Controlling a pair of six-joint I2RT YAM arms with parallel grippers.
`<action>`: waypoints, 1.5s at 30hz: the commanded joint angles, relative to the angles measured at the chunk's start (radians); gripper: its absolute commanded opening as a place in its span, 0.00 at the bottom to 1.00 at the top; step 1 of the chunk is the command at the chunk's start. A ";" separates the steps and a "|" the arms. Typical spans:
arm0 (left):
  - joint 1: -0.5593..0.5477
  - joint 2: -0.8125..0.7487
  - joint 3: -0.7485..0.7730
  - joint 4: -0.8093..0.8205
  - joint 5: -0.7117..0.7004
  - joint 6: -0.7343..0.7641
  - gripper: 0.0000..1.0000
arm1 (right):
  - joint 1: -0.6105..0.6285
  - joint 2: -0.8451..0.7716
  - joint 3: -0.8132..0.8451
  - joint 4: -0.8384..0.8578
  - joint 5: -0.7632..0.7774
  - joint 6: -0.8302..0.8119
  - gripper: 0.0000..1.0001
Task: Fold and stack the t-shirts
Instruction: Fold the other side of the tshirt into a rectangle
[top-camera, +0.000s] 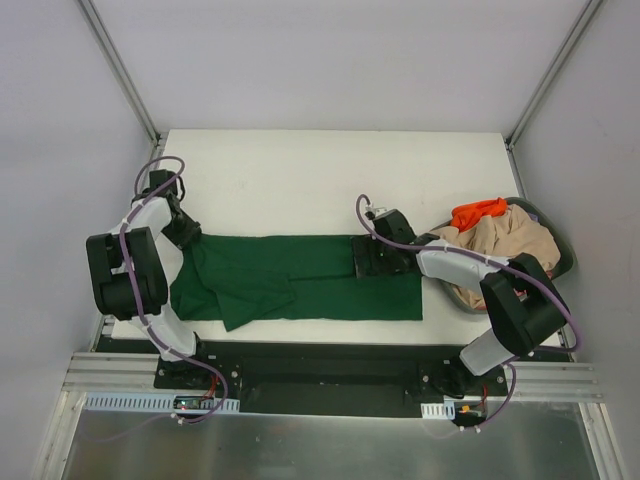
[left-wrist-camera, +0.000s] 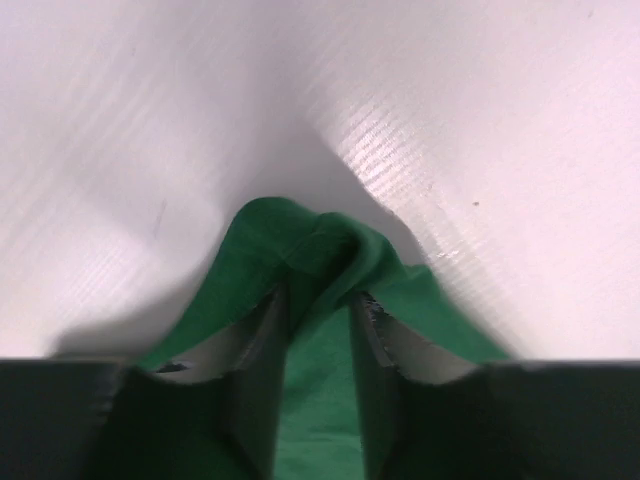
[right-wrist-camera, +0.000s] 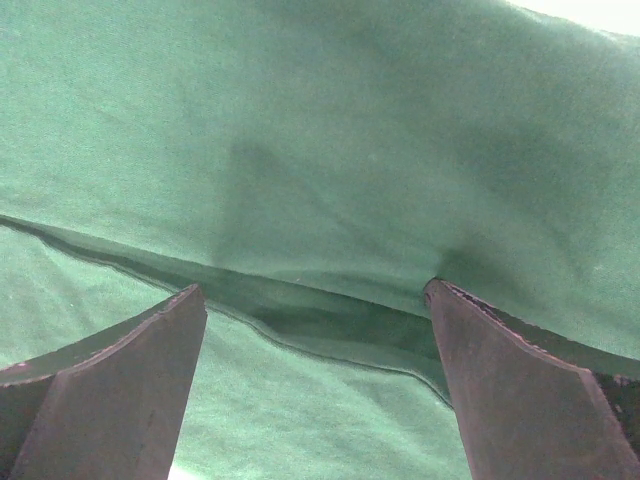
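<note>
The dark green t-shirt (top-camera: 310, 280) lies folded into a long band along the near part of the white table (top-camera: 300, 170). At its left end my left gripper (top-camera: 185, 232) has its fingers drawn close on a bunched ridge of green cloth (left-wrist-camera: 300, 235), which rises between the fingertips of the left gripper (left-wrist-camera: 318, 300). My right gripper (top-camera: 372, 258) rests low on the band's right half, open. In the right wrist view the right gripper (right-wrist-camera: 315, 300) straddles a folded edge of the green cloth (right-wrist-camera: 320, 150). Beige (top-camera: 510, 245) and orange (top-camera: 478, 212) t-shirts lie heaped at the right.
The dark round basket (top-camera: 560, 250) holding the heaped shirts stands at the table's right edge, just beyond my right arm. White enclosure walls rise on the left, right and far sides. Bare white table stretches behind the green shirt.
</note>
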 joint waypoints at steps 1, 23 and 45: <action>0.023 0.071 0.058 0.002 0.067 0.025 0.14 | -0.020 0.027 -0.008 -0.026 0.002 0.001 0.96; 0.090 0.238 0.359 -0.220 0.182 0.086 0.00 | -0.063 0.092 0.001 -0.066 0.017 0.004 0.96; -0.003 -0.157 0.072 -0.255 0.168 -0.020 0.96 | -0.037 -0.071 -0.017 -0.076 -0.058 -0.021 0.96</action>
